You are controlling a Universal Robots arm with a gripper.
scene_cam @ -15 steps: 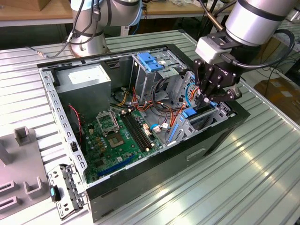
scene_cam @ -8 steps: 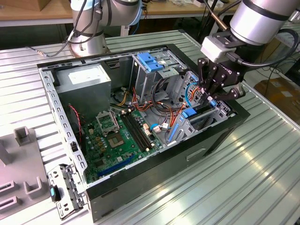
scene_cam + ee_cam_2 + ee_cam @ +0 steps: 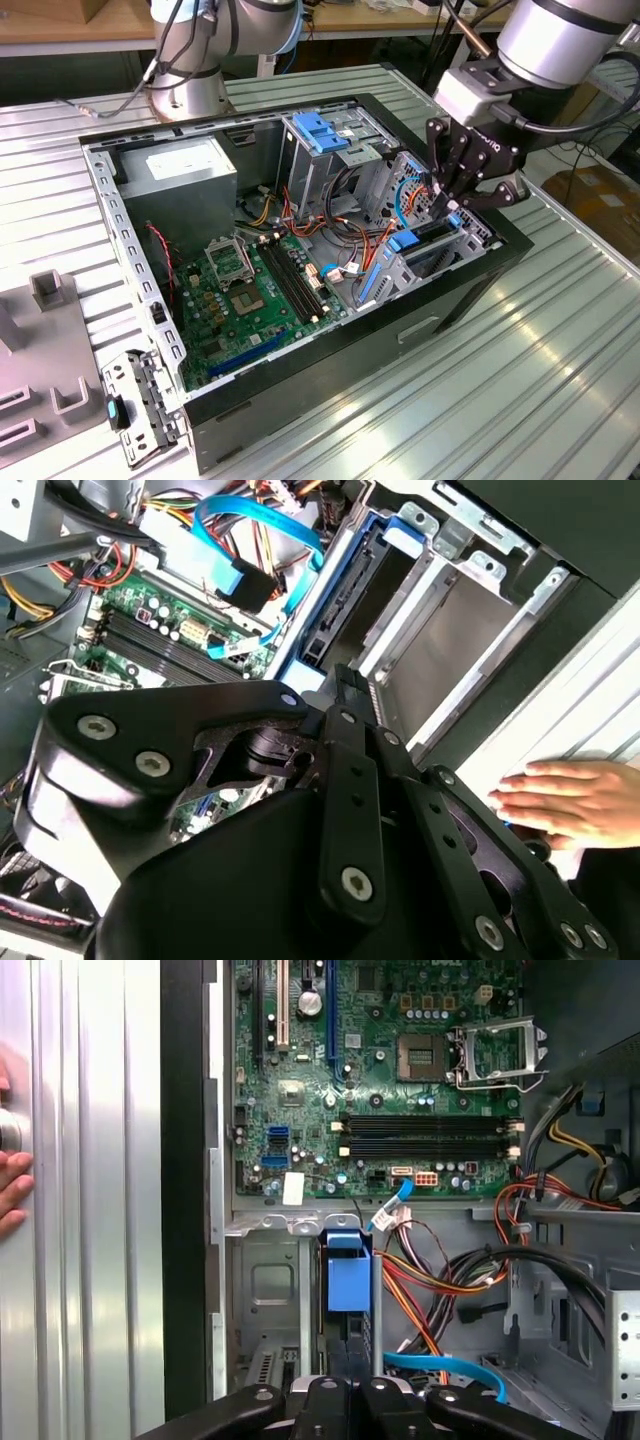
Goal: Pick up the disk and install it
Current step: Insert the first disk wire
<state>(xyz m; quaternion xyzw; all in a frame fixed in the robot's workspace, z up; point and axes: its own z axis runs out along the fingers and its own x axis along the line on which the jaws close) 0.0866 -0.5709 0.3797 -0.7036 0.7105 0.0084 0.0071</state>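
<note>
Blue-railed disk (image 3: pixel 348 1278) stands on edge inside the drive bay (image 3: pixel 440 250) at the exterior view's right end of the computer case (image 3: pixel 250 395), apparently nearly seated. Gripper (image 3: pixel 443 203) directly above it; whether clamped, cannot tell. A hand (image 3: pixel 580 802) rests beside the case.

Orange cables (image 3: pixel 440 1290) crowd one side of the disk (image 3: pixel 347 1278); bay wall (image 3: pixel 268 1290) flanks the other.

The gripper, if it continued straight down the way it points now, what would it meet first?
Probably the disk in its blue carrier, standing on edge in the drive bay directly under the gripper. The gripper already looks very close to it, but depth is unclear, so contact cannot be confirmed.
</note>
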